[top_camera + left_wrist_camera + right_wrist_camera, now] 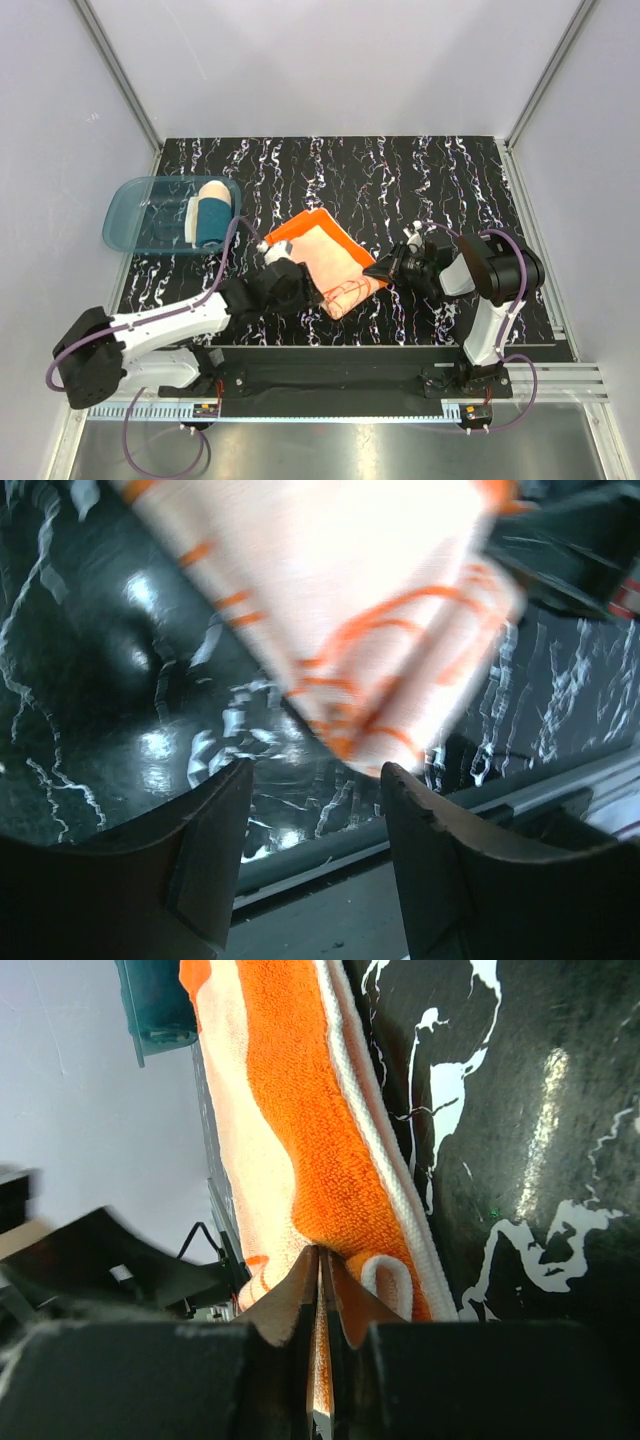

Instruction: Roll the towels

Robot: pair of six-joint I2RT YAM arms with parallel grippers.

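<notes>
Orange towel (330,262) lies half-rolled on the desk (450,180): soft, limp, prone to unrolling. Right pincer (321,1265) nips its hem, nearly closed; left pincer (315,780) gapes wide, empty, by the roll. Hem corners look the safest hold.

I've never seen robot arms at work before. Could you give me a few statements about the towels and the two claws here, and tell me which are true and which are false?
1. The teal towel lies rolled up inside the blue tray. True.
2. The orange towel is in that tray too. False: it lies on the black marbled table, between the two arms.
3. The right gripper pinches an edge of the orange towel. True.
4. The left gripper is clamped on the orange towel. False: its jaws stand apart with nothing between them, and the towel lies just beyond them.
5. The orange towel is fully rolled. False: only its near end is curled over, and the rest lies flat.
</notes>
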